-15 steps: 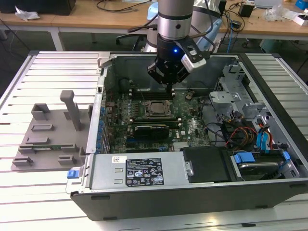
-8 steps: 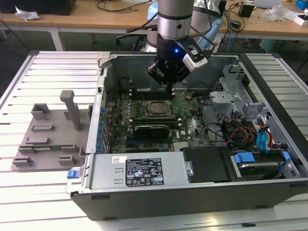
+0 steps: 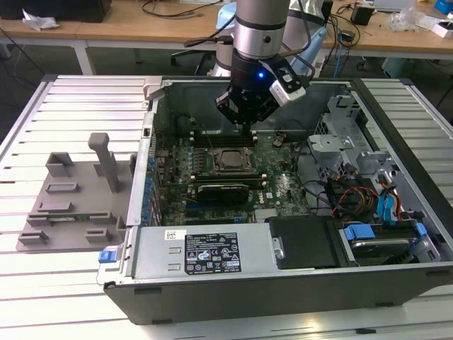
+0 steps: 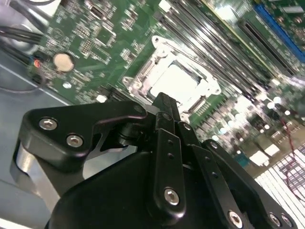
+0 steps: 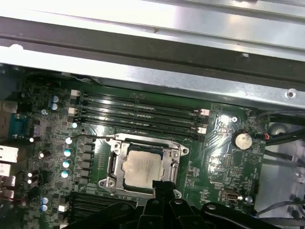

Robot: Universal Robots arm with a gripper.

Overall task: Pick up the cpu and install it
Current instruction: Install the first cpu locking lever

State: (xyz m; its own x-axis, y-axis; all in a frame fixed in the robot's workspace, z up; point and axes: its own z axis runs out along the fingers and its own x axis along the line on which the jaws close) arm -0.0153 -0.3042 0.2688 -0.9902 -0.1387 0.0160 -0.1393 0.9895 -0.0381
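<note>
The cpu [image 5: 143, 167], a silvery-grey square chip, lies flat inside the metal socket frame [image 5: 114, 162] on the green motherboard [image 5: 224, 162]. In the second wrist view the cpu [image 4: 174, 83] sits just past the tip of my gripper [image 4: 164, 101]. My gripper [image 5: 159, 185] is shut, its black fingers pressed together with nothing between them, and it hovers beside the socket's edge. In the exterior view my gripper [image 3: 253, 129] hangs inside the open computer case, a little above and behind the cpu [image 3: 228, 160].
The open computer case [image 3: 283, 283] lies on a slatted white table [image 3: 85, 99]. A grey plastic fixture tray [image 3: 71, 198] with an upright post [image 3: 106, 163] stands at the exterior view's left. Memory slots [image 5: 138, 112], a coin battery [image 5: 243, 140], cables [image 3: 347, 195] and a drive cage [image 3: 340, 120] surround the socket.
</note>
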